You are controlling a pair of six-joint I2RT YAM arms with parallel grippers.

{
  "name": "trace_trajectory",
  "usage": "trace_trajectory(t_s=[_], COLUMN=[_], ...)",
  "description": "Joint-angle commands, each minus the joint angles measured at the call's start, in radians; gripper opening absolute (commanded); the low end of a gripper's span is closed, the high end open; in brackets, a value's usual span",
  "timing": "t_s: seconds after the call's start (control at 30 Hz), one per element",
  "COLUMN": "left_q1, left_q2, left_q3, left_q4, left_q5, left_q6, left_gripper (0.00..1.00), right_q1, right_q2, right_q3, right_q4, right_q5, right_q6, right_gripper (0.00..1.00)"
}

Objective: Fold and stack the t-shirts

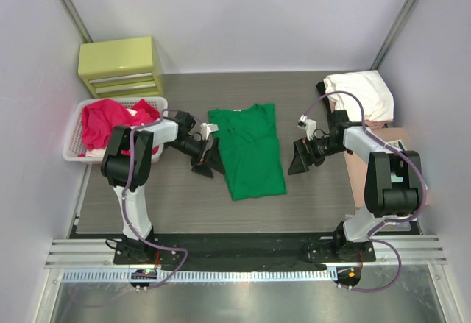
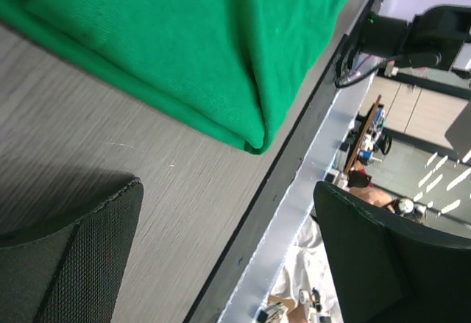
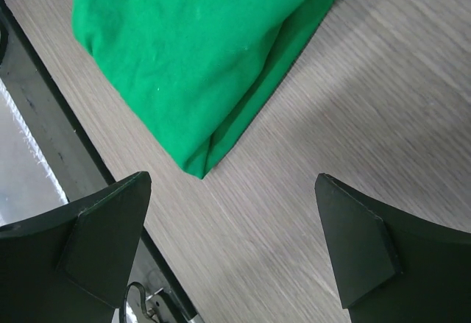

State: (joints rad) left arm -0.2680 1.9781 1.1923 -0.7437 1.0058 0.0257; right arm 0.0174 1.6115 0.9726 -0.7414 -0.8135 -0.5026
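One white basket (image 1: 71,145) at far left holds crumpled red t-shirts (image 1: 110,121). Next I see my left gripper (image 1: 209,161), jaws spread wide and holding nothing, just beside the green t-shirt (image 1: 250,150), which lies folded lengthwise on the wood-grain table (image 1: 316,198). My right gripper (image 1: 302,157) sits on its other side, equally wide and empty. White t-shirts (image 1: 364,95) are piled far right.

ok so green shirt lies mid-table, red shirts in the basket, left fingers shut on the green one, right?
No: the left fingers are open and short of the green shirt, per the left wrist view. Mid-table and red shirts in the basket hold.
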Motion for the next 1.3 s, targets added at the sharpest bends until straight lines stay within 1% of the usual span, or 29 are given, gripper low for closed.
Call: trace_trajectory(t_s=[0.0,0.07,0.17,0.23,0.37,0.47,0.5,0.57,0.63,0.7,0.73,0.77,0.87,0.93,1.03,1.07,1.1,1.13,1.17,1.2,1.23,1.27], left_q1=[-0.016,-0.037,-0.072,-0.115,-0.166,-0.169,-0.168,-0.168,-0.157,-0.133,-0.125,-0.117,-0.114,-0.114,-0.114,-0.115,-0.111,-0.106,-0.097,-0.096,-0.091,-0.083], left_q2=[0.002,0.022,0.073,0.085,0.106,0.097,0.088,0.065,0.028,-0.002,-0.011,-0.018,-0.048,-0.062,-0.070,-0.084,-0.106,-0.164,-0.201,-0.231,-0.258,-0.319], left_q3=[0.059,0.108,0.165,0.179,0.202,0.191,0.162,0.127,0.092,0.076,0.060,0.049,0.014,0.007,0.029,0.033,0.026,0.012,-0.023,-0.036,-0.046,-0.062], left_q4=[0.056,0.053,0.020,-0.017,-0.045,-0.045,-0.031,0.006,0.030,0.055,0.064,0.069,0.079,0.093,0.066,0.066,0.073,0.117,0.136,0.148,0.158,0.159], left_q5=[-0.099,-0.102,-0.059,-0.058,-0.062,-0.075,-0.073,-0.113,-0.166,-0.180,-0.184,-0.181,-0.209,-0.211,-0.208,-0.222,-0.274,-0.298,-0.327,-0.379,-0.397,-0.413], left_q6=[-0.059,-0.070,-0.050,-0.030,0.008,0.013,0.000,-0.009,-0.021,-0.020,-0.059,-0.061,-0.063,-0.069,-0.060,-0.049,-0.049,-0.056,-0.061,-0.061,-0.060,-0.053], left_gripper=[1.00,1.00,1.00,1.00,1.00,1.00,1.00,1.00,1.00,1.00,1.00,1.00,1.00,1.00,1.00,1.00,1.00,1.00,1.00,1.00,1.00,1.00], right_q1=[-0.005,-0.005,-0.005,-0.005,-0.004,-0.005,-0.004,-0.004,-0.005,-0.005,-0.004,-0.004,-0.004,-0.004,0.004,0.009,0.013,0.018,0.018,0.021,0.026,0.047], right_q2=[-0.010,0.005,0.039,0.060,0.105,0.107,0.091,0.079,0.067,0.065,0.068,0.068,0.071,0.086,0.105,0.099,0.079,0.049,0.013,-0.081,-0.132,-0.201], right_q3=[0.018,0.015,0.017,0.020,0.040,0.048,0.044,0.034,0.022,0.012,0.011,0.011,0.014,0.021,0.038,0.044,0.043,0.013,-0.012,-0.034,-0.075,-0.098], right_q4=[0.072,0.085,0.089,0.091,0.085,0.080,0.088,0.096,0.114,0.123,0.123,0.122,0.134,0.139,0.132,0.113,0.091,0.106,0.167,0.192,0.212,0.250], right_q5=[-0.012,-0.016,-0.035,-0.035,-0.041,-0.047,-0.044,-0.029,0.003,0.008,0.005,0.004,0.001,-0.010,-0.024,-0.029,-0.020,-0.006,0.041,0.069,0.103,0.187], right_q6=[-0.007,0.001,0.003,-0.004,-0.010,-0.011,-0.010,-0.010,-0.007,-0.004,-0.002,-0.001,0.012,0.019,0.006,-0.020,-0.037,-0.037,-0.024,-0.022,-0.036,-0.049], right_gripper=[1.00,1.00,1.00,1.00,1.00,1.00,1.00,1.00,1.00,1.00,1.00,1.00,1.00,1.00,1.00,1.00,1.00,1.00,1.00,1.00,1.00,1.00])
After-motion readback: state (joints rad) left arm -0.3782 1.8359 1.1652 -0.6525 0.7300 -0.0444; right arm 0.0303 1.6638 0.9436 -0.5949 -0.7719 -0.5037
